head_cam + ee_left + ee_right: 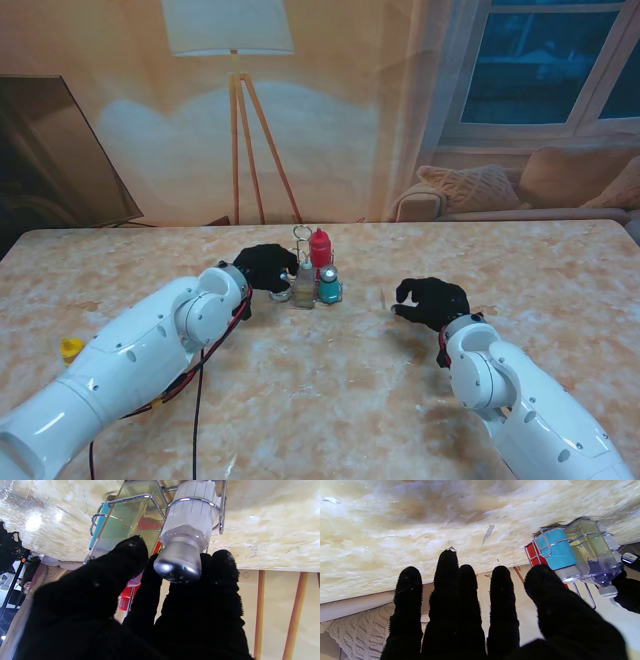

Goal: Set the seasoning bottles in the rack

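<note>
My left hand (264,266) has its fingers (220,562) around the white shaker (186,527) seated in the wire rack (318,283), beside the clear, red and teal bottles. My right hand (432,301) hovers apart from the rack above the tabletop (330,390), fingers released.

text: none readable | labels: none legible on bottles (318,268) or rack (303,236)

It looks like a home living room. Behind the marble-patterned table (120,270) stand a tripod floor lamp (235,60) with a pale shade, a beige sofa (560,190) with knitted cushions (470,185) under a window (545,60) dark with night, and a flat dark screen (55,150) at the left.
</note>
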